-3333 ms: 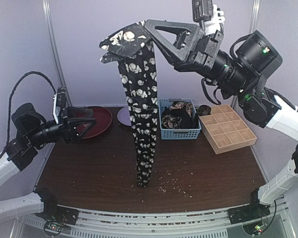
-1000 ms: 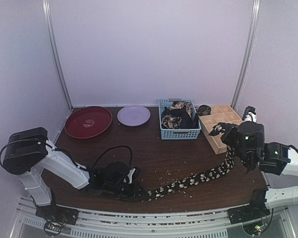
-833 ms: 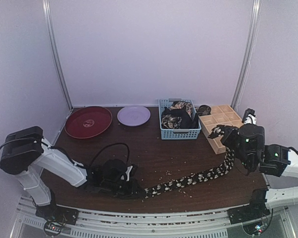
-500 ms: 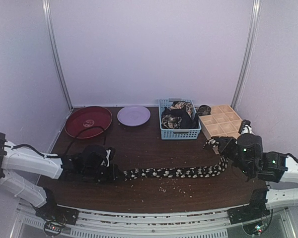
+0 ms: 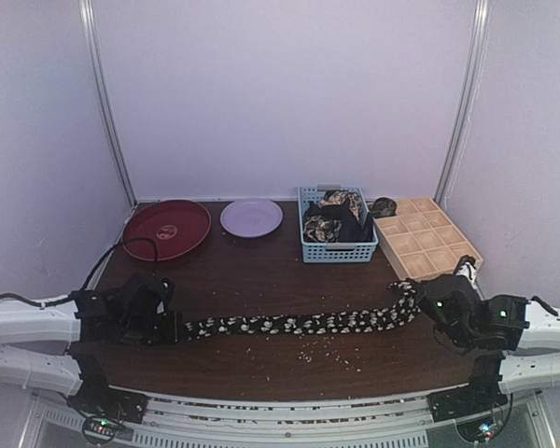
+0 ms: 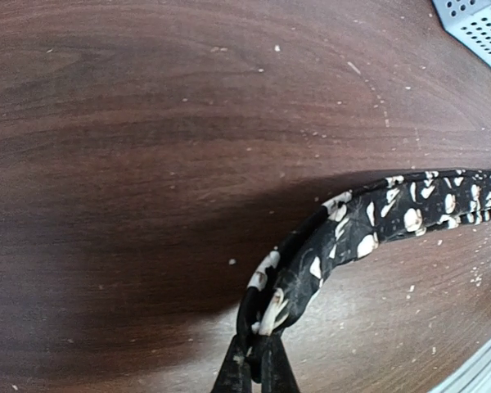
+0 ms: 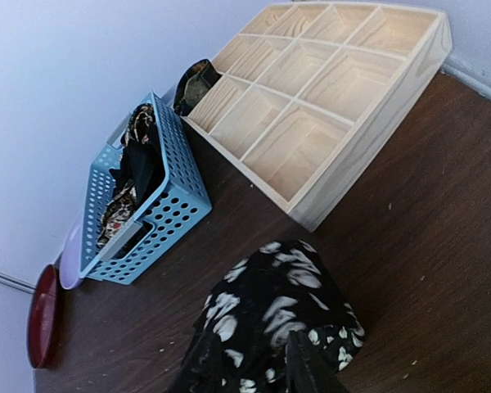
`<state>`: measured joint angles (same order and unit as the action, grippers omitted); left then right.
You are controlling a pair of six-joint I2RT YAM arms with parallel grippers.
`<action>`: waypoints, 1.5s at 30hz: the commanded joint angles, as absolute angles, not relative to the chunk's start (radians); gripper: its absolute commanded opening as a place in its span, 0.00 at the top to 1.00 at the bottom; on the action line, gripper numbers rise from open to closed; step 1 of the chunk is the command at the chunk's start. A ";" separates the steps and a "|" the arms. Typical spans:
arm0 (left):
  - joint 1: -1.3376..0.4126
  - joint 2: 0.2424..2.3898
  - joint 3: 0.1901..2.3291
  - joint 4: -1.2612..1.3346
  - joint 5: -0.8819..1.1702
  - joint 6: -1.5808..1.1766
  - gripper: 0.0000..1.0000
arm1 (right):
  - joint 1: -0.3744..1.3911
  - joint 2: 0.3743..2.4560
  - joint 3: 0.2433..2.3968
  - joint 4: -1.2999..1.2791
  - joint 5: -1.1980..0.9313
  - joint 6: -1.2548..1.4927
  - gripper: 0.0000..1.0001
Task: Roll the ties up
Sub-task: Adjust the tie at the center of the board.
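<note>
Change since earlier: a second ago the tie ran slantwise from the near edge up to the right; now it is drawn out nearly straight, and both arms have sunk low over the table.
Tie: flat along the table's near half, long axis left to right, with a slight upward bow at its right end.
Narrow end: pinched in the left gripper; the left wrist view shows the fingertips closed on the folded tip.
Wide end: heaped at the right gripper; its fingers stand a little apart with cloth bunched between them, and whether they grip it I cannot tell.
Relation that counts: each arm sits at its own end, so the strip leads rightward from the left gripper and leftward from the right one; a roll would probably travel along that line.
Likely step: laying out is still under way, rolling not begun.
Behind: blue basket with bundled ties, wooden tray just right of it, red plate and lilac plate side by side to the left.
</note>
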<state>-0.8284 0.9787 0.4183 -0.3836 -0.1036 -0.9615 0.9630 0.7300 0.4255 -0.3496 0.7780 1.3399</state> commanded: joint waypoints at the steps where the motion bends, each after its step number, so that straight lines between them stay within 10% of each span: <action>1: -0.807 0.984 0.414 -0.433 -0.128 -0.926 1.00 | 0.958 0.748 0.469 -0.605 0.903 1.605 0.64; 10: -0.766 1.064 0.439 -0.412 -0.090 -0.880 1.00 | 0.957 0.764 0.469 -0.316 0.790 1.204 0.50; 20: -0.685 1.066 0.454 -0.422 -0.087 -0.838 1.00 | 0.954 1.001 0.493 -0.133 0.636 1.026 0.74; 28: -0.676 1.024 0.505 -0.474 -0.163 -0.881 0.46 | 0.861 1.155 0.482 -0.134 0.636 1.098 1.00; 31: -0.675 1.013 0.536 -0.486 -0.176 -0.871 0.40 | 0.812 1.162 0.444 -0.089 0.617 1.117 1.00; 39: -0.676 1.057 0.476 -0.271 0.050 -0.839 0.45 | 0.712 1.222 0.362 -0.013 0.568 1.195 1.00; 45: -0.676 1.112 0.422 -0.211 0.003 -0.852 0.68 | 0.657 1.262 0.353 -0.021 0.554 1.209 1.00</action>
<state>-0.6811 1.0863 0.4568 -0.2970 0.0086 -0.8543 0.6827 1.2469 0.3653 -0.0265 0.5598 1.1847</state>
